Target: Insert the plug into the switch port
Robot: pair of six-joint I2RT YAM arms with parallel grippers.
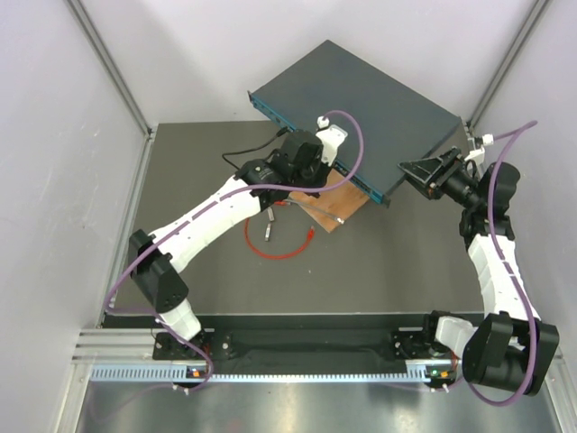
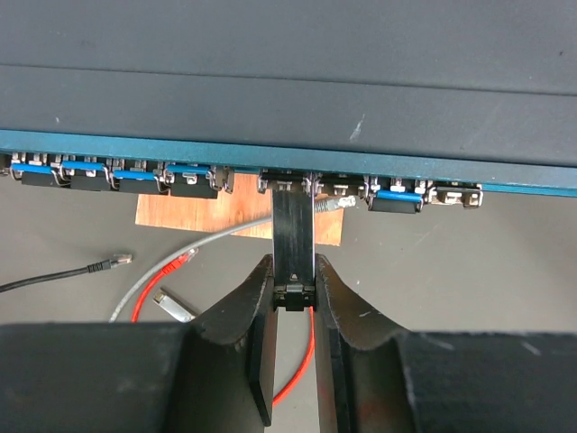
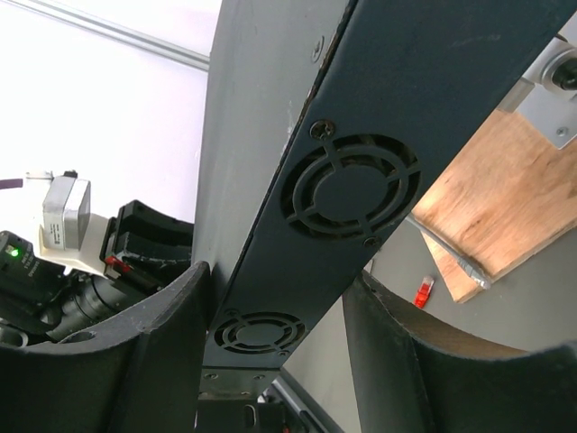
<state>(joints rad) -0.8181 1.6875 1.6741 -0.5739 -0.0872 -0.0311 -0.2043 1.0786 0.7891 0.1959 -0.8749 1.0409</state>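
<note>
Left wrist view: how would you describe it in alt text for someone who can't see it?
The left tool, shut on a long black piece, holds its tip at one switch port in the row along a dark switch box. A red cable lies below, seen between the fingers; loose cable ends lie on the table.

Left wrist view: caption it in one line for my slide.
Left gripper clamps a black-cased plug, its tip at a switch port; seating unclear.

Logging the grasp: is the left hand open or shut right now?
Shut: the left hand pinches the plug between both fingers, the red cable lying apart on the table below.
</note>
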